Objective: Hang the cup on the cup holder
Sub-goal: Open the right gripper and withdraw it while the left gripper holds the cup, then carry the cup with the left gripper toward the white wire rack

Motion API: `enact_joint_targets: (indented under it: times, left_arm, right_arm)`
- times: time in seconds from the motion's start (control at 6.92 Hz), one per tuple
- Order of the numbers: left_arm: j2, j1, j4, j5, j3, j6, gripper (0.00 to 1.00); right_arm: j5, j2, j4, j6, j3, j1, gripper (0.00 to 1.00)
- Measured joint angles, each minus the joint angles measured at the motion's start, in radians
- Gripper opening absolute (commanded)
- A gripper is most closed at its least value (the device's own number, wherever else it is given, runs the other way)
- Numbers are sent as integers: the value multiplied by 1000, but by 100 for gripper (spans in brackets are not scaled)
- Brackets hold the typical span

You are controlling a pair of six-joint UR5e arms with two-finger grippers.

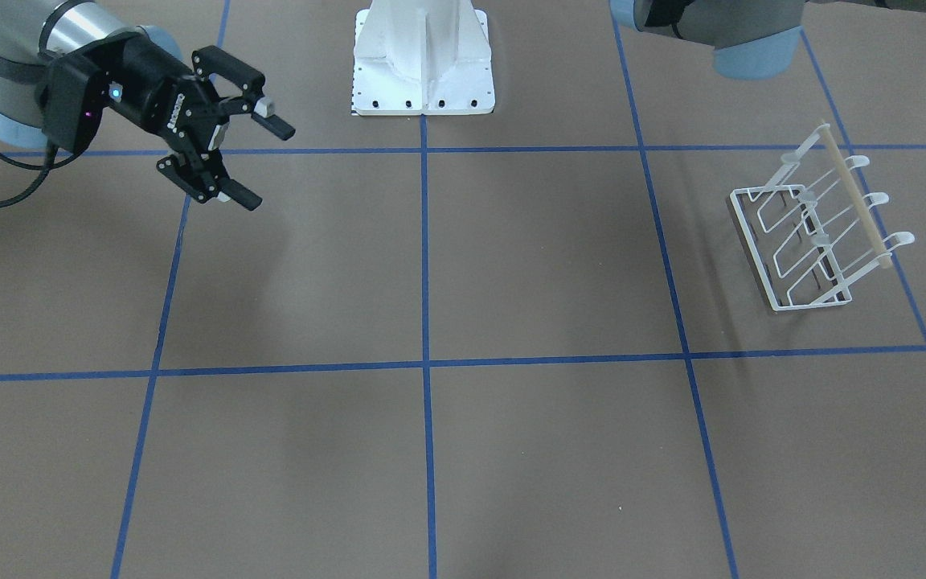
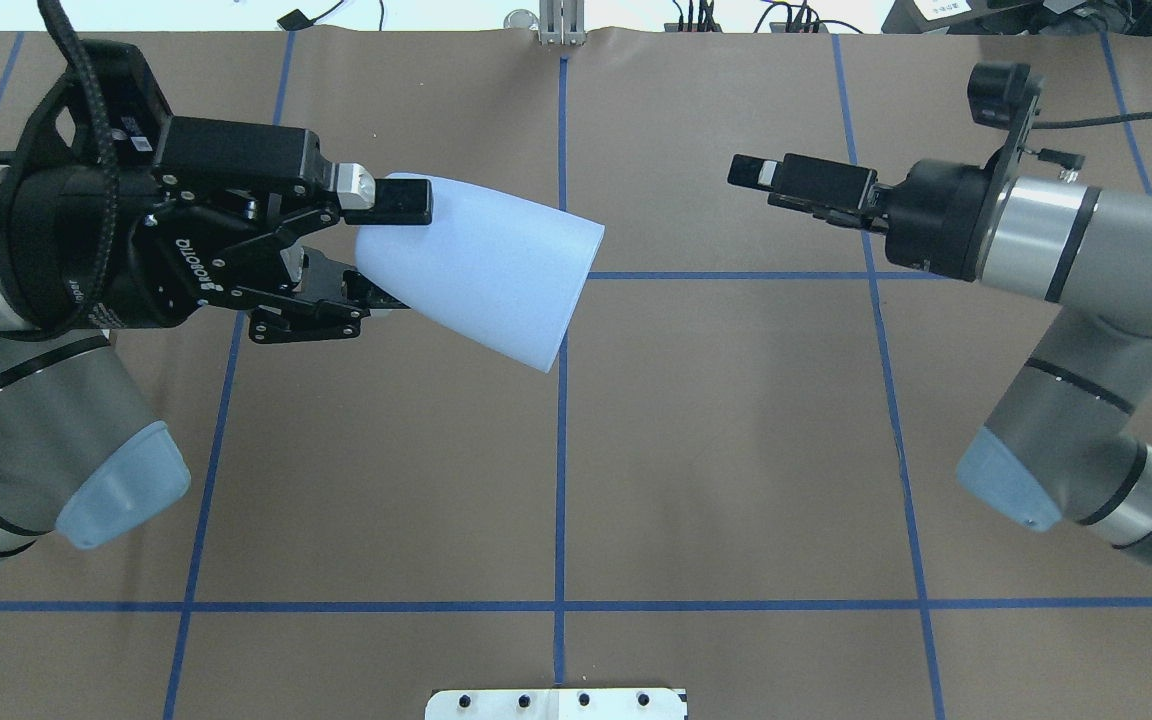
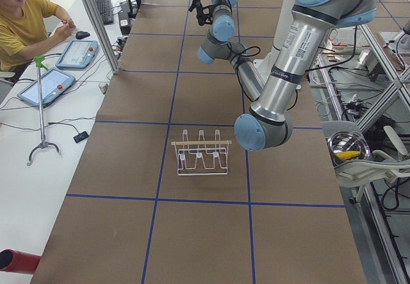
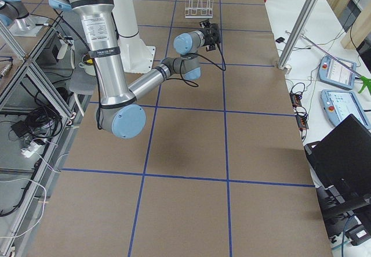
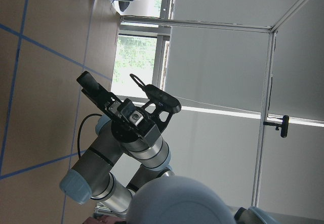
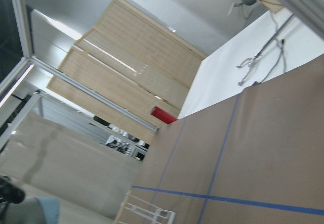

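We've got the light-blue tapered plastic tumbler (image 2: 486, 270) up in the air, lying sideways. The left gripper (image 2: 386, 248) has its jaws clamped on the narrow base end, w/ the wide rim facing the counter's middle. The right gripper (image 1: 264, 163) hangs over the right side, jaws spread wide, nothing btwn them. The white wire rack w/ slanted round-tipped prongs & a pale wooden rod (image 1: 821, 229) stands on the left side of the brown paper-covered counter w/ blue tape grid (image 1: 511, 265). No cup on it. Tumbler & rack are well apart. The rack barely shows in the overhead view, prob. mostly hidden under the left arm.

Step in hand, as we judge it: the carry. Pickup is done, hanging not yet begun. Next move needs us to bring the tumbler down to the rack & tip the rim down so the mouth lines up w/ one prong's slant. Then slide it over the rounded tip & only then let go.
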Motion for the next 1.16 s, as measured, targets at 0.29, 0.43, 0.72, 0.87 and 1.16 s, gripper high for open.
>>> enact_joint_targets:
  times: [0.29, 0.43, 0.72, 0.87, 1.16]
  left_arm:
    - [10, -5, 13, 15, 7, 61, 27]
    - [28, -8, 23, 24, 11, 117, 27]
    - [52, -44, 94, 25, 11, 214, 25]
    - [55, -79, 154, 5, 10, 259, 25]
    - [56, -192, 296, -117, 10, 369, 24]
  right_arm:
    - [221, -34, -275, -199, -5, 187, 100]
    - [292, -61, -386, -326, -10, 259, 100]
    - [375, -144, -545, -654, -46, 392, 100]
    - [408, -181, -593, -813, -80, 454, 100]
    - [454, -239, -699, -1097, -144, 561, 100]
